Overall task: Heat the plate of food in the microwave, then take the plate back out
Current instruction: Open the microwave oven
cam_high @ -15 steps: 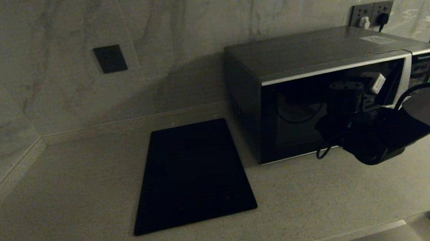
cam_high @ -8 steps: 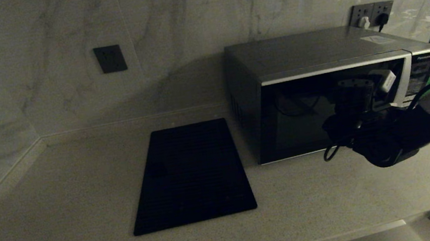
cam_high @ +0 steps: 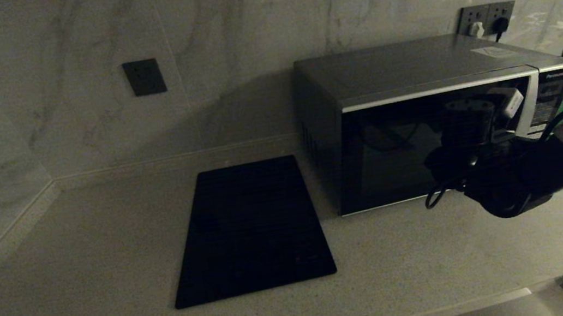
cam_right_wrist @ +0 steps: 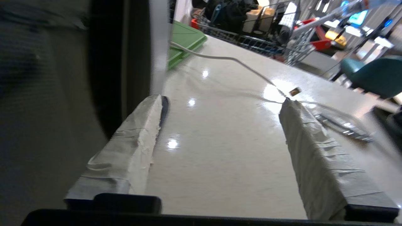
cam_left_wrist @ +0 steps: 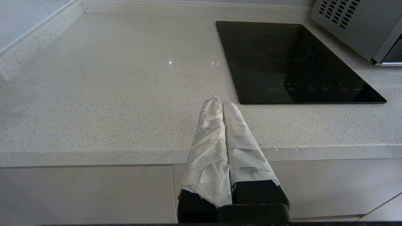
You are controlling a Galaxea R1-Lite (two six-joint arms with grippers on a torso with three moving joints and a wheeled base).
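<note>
On your left, the left gripper (cam_left_wrist: 222,103) hangs at the front edge of the pale speckled stone surface (cam_left_wrist: 110,88), its white-wrapped fingers (cam_left_wrist: 209,138) pressed together on nothing, and it is out of the head view. Next comes the flat black rectangular cooktop panel (cam_high: 250,228), then the boxy silver-grey microwave (cam_high: 412,68), door closed and dark glass giving you no look inside. On your right, the right gripper (cam_right_wrist: 220,103) is spread wide and empty at the door's handle edge, its arm hiding the door's lower right corner; you can't find the plate of food in any view, and only a corner of a flat green board (cam_right_wrist: 183,42) shows past the microwave.
</note>
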